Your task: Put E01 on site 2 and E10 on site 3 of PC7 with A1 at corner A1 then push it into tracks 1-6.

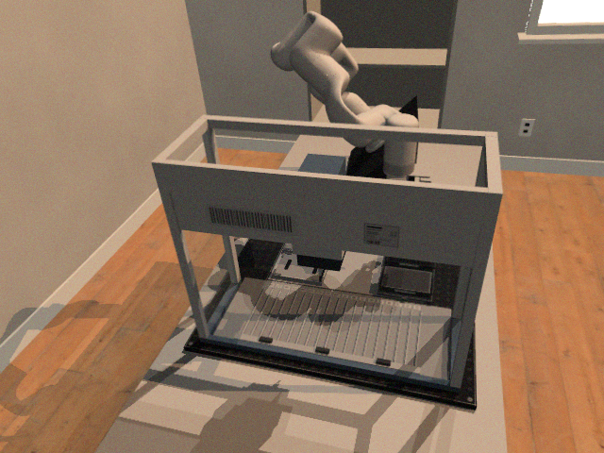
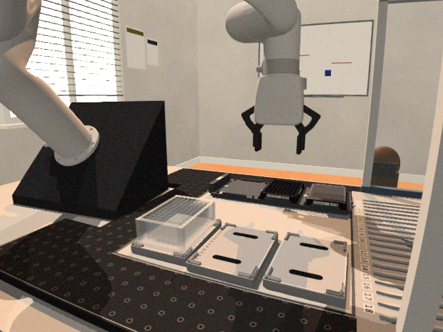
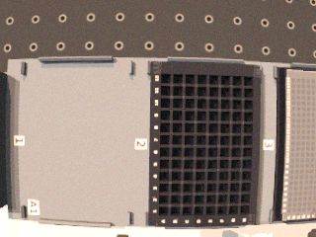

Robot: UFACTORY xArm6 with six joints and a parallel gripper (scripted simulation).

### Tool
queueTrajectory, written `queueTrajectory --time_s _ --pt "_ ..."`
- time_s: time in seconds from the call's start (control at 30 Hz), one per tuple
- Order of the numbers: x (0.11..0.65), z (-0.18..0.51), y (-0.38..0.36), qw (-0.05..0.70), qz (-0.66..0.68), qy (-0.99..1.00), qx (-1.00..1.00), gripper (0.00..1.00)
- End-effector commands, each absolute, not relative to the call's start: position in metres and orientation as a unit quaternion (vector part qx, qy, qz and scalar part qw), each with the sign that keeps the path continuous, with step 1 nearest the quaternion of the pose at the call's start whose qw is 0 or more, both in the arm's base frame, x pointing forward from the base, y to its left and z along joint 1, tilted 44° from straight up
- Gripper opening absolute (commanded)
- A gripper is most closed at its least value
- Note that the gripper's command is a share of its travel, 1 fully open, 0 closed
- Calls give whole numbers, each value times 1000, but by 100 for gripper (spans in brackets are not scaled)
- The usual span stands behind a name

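Observation:
The plate carrier PC7 (image 2: pixel 243 187) (image 3: pixel 74 143) lies on the apron in front of the rails, its handle (image 2: pixel 219 181) away from them. Site 1 is bare. The black 96-well plate E01 (image 2: pixel 282 189) (image 3: pixel 204 148) sits on site 2, and the grey 384-well plate E10 (image 2: pixel 327 194) (image 3: pixel 301 148) (image 1: pixel 407 280) sits on site 3. Both look flat. The clear deep-well block E07 (image 2: pixel 178 221) stands in nest S1. My gripper (image 2: pixel 278 142) is open and empty, hanging well above site 2. Its fingers do not show in the wrist view.
Nests S2 (image 2: pixel 232 250) and S3 (image 2: pixel 307 264) are empty. The loading rails (image 2: pixel 390 221) (image 1: pixel 331 322) lie to the right, with track numbers (image 2: pixel 365 271) along the apron. The instrument frame (image 1: pixel 327 209) spans over the rails. A black wedge base (image 2: pixel 118 157) stands at the left.

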State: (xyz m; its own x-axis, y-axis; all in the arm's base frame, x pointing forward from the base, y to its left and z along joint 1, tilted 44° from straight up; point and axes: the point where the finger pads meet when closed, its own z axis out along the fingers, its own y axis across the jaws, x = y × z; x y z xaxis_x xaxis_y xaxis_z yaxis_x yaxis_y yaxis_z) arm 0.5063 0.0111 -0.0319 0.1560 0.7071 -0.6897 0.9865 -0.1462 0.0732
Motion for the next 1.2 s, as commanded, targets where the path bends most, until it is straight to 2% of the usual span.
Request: queueTrajectory --time_s 0.0,1.17 --pt "512 -45 27 270 -258 595 712 100" --pt "532 -135 120 270 -258 595 712 100"
